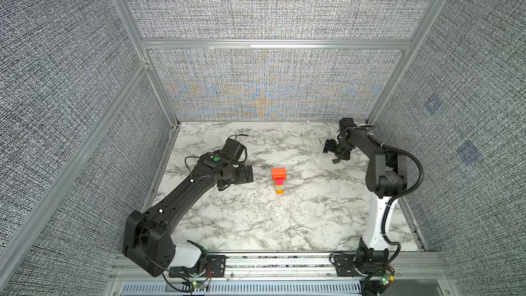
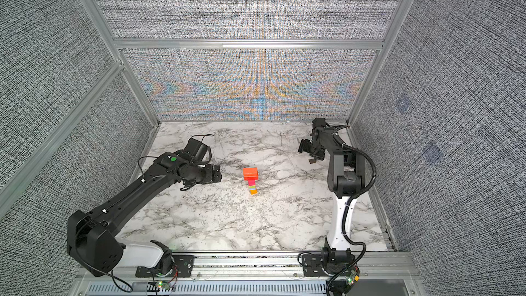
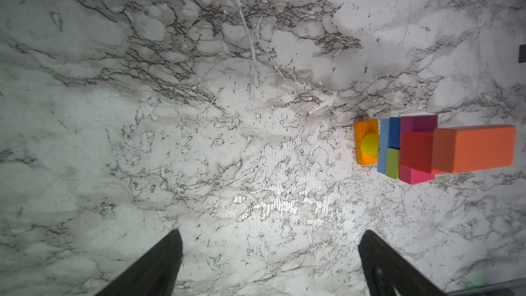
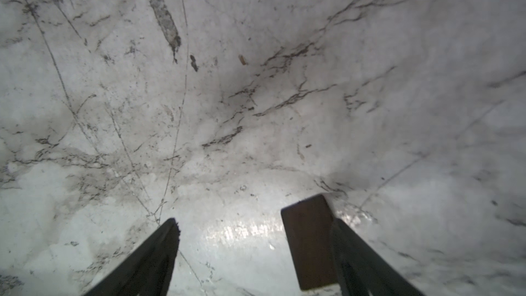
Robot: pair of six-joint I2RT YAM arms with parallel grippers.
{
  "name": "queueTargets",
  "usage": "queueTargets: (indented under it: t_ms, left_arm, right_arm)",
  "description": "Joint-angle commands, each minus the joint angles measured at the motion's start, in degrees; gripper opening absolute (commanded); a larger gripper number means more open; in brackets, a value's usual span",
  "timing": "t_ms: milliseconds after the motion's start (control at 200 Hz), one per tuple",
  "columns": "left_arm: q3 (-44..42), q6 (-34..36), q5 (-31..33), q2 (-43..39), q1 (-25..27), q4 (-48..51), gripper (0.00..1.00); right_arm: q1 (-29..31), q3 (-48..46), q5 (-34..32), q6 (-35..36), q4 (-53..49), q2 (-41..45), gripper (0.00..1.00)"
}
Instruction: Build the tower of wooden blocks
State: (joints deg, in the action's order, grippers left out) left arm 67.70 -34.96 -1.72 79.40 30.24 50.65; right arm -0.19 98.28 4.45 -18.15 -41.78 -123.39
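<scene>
Right gripper (image 4: 253, 223) stands wide open about the small dark brown block (image 4: 308, 240), gripping nothing
Touching one finger only, the block probably wants the jaws centred, closed squarely on its flat sides, then lifted straight; the wood block tower (image 1: 279, 180) stands mid-way across the table (image 1: 256, 223), well apart: slim orange, blue, green, magenta column under a wider, overhanging red-orange slab (image 1: 278, 172); left gripper (image 3: 271, 233) hangs wide open, empty

Slim painted tower (image 1: 279, 179) stands upright — dark brown block (image 1: 335, 161) well apart.
</scene>
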Motion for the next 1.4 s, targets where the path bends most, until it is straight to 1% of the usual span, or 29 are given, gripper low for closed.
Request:
queueTargets:
  t_ms: [0, 85, 185, 355, 535, 610, 670, 735, 1090, 1210, 1396]
  left_arm:
    - [0.0, -0.3, -0.5, -0.4, -0.1, -0.5, 0.99]
    - [0.1, -0.2, -0.5, -0.3, -0.1, -0.6, 0.99]
    - [0.2, 0.0, -0.6, -0.3, -0.1, -0.6, 0.99]
    - [0.2, 0.1, -0.9, 0.1, -0.1, -0.9, 0.99]
    - [0.2, 0.2, -1.4, 0.5, -0.1, -1.3, 0.99]
    - [0.2, 0.2, -1.4, 0.5, -0.1, -1.2, 0.99]
    - [0.2, 0.2, -1.3, 0.5, -0.1, -1.2, 0.99]
    - [0.2, 0.3, -1.2, 0.4, -0.1, -1.1, 0.99]
    - [-0.1, 0.5, -1.3, 1.0, -0.1, -1.3, 0.99]
    - [0.1, 0.6, -1.0, 0.9, -0.1, -1.0, 0.98]
    - [0.2, 0.8, -0.7, 0.8, -0.1, -0.6, 0.99]
  right_arm:
    - [0.0, 0.2, -4.4, -0.1, -3.1, 0.9, 0.85]
    - [-0.1, 0.0, -4.7, 1.4, -3.7, 1.1, 0.8]
    - [-0.1, -0.7, -5.6, 2.8, -4.2, 1.2, 0.71]
    - [-0.1, -3.3, -6.4, 3.5, -3.2, 2.5, 0.7]
    - [-0.4, -3.4, -6.7, 4.1, -3.6, 2.4, 0.7]
    - [-0.4, -3.0, -6.2, 4.2, -3.7, 2.0, 0.66]
    - [-0.4, -3.3, -5.4, 4.1, -3.3, 1.9, 0.6]
    - [-0.5, -3.8, -4.7, 4.3, -2.7, 1.8, 0.56]
    - [-0.5, -7.6, -4.9, 7.1, 0.0, 2.8, 0.55]
    - [-0.4, -6.9, -5.3, 7.7, 0.0, 2.1, 0.49]
    - [-0.7, -5.9, -5.4, 8.2, -0.1, 1.2, 0.37]
